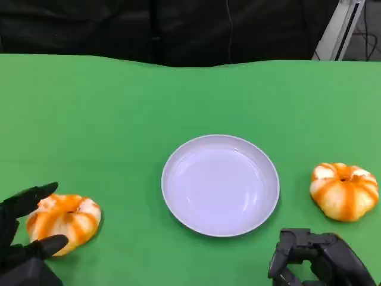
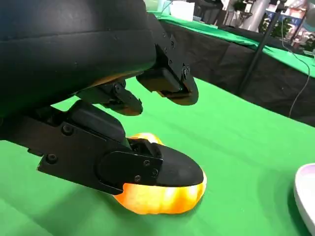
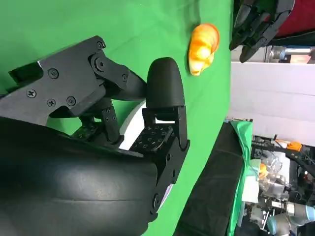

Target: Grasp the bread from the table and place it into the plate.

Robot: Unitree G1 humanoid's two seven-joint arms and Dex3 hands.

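An orange-and-white pumpkin-shaped bread (image 1: pixel 65 221) lies on the green table at the front left. My left hand (image 1: pixel 24 238) is around its near side, one finger beyond it and one in front, fingers apart. In the left wrist view the thumb (image 2: pixel 147 169) lies low over the bread (image 2: pixel 162 199) while the other fingers stay raised above it. The round white plate (image 1: pixel 220 185) sits at the table's middle with nothing in it. My right hand (image 1: pixel 321 262) rests at the front right, fingers curled in and holding nothing.
A second pumpkin-shaped bread (image 1: pixel 344 190) lies right of the plate, just beyond my right hand. The table's far edge (image 1: pixel 190 62) meets a dark backdrop. The right wrist view catches the left bread (image 3: pixel 203 46) and my left hand (image 3: pixel 258 22) past it.
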